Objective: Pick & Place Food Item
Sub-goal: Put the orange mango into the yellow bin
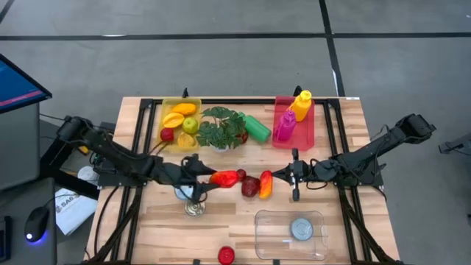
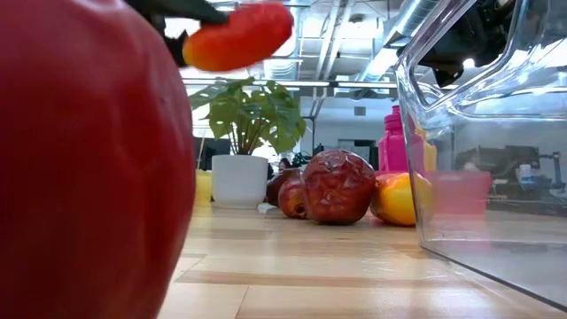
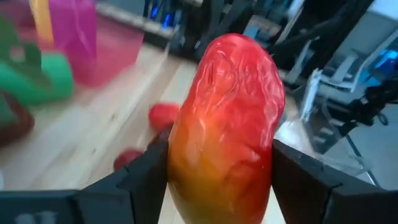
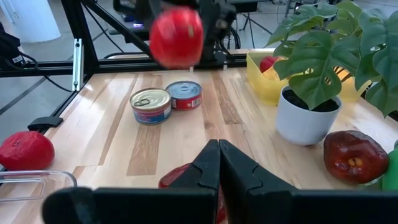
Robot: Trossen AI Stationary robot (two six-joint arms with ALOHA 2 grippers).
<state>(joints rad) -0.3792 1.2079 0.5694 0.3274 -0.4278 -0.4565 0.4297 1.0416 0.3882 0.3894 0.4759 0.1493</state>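
Your left gripper [image 1: 213, 179] is grasping the red-orange mango [image 1: 224, 177] above the table [image 1: 147, 235].
It is hanging near the table's middle, just left of the dark red fruit [image 1: 250, 185]; your right gripper [image 1: 276, 175] is waiting clenched, empty, just right of that fruit.

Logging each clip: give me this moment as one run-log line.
left gripper: jaws part open around mango, lifted above table | right gripper: jaws shut, empty, near centre | clear bin: no food

Your left gripper [image 1: 213, 179] is up off the table, squeezing something. Your right gripper [image 1: 274, 175] is pinched shut, to the right of it.
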